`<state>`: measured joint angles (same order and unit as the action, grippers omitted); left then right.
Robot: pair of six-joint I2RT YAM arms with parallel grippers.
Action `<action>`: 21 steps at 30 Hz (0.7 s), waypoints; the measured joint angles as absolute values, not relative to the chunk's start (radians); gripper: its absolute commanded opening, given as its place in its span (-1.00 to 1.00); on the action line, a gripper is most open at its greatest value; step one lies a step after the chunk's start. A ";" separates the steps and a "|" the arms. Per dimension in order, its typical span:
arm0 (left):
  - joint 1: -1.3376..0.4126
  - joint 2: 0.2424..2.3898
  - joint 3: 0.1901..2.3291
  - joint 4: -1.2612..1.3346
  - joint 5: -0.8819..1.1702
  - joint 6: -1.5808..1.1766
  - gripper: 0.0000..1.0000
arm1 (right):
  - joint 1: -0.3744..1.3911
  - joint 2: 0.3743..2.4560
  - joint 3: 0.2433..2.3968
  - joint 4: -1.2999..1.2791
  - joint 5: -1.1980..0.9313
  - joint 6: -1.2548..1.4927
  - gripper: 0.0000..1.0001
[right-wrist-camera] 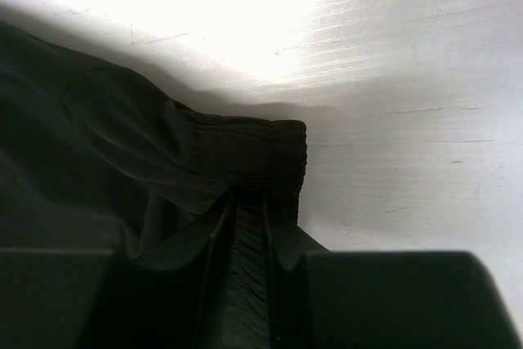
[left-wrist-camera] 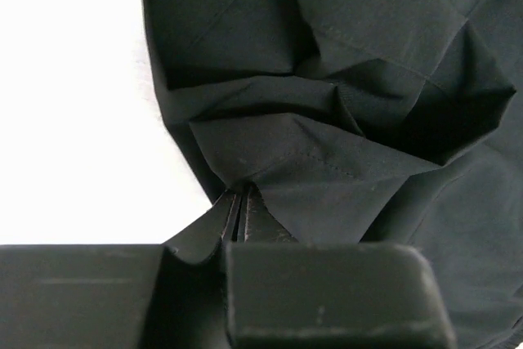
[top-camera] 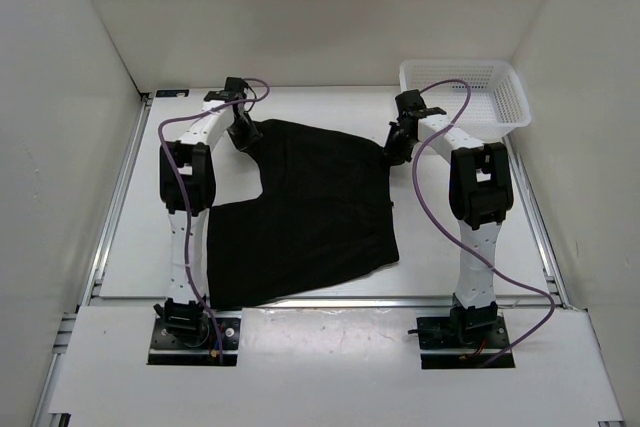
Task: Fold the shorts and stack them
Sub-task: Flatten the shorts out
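Observation:
The black shorts (top-camera: 310,217) lie spread on the white table between my arms. My left gripper (top-camera: 245,135) is shut on the far left corner, a leg hem; in the left wrist view the fabric (left-wrist-camera: 343,120) bunches in folds just past the closed fingertips (left-wrist-camera: 239,202). My right gripper (top-camera: 397,150) is partly open around the far right corner; in the right wrist view the ribbed waistband (right-wrist-camera: 245,153) runs between its two fingers (right-wrist-camera: 247,202). Both corners sit at or just above the table.
A white mesh basket (top-camera: 470,92) stands at the back right, just behind the right arm. White walls enclose the table on the left, back and right. A metal rail (top-camera: 320,299) runs along the table's near edge by the shorts' front hem.

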<state>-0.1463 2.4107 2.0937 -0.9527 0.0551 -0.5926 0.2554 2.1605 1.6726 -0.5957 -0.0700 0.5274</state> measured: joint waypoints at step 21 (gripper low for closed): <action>-0.065 1.843 1.321 -0.935 -0.009 -0.662 0.21 | 0.255 2.149 1.643 -0.568 -0.061 0.529 -0.43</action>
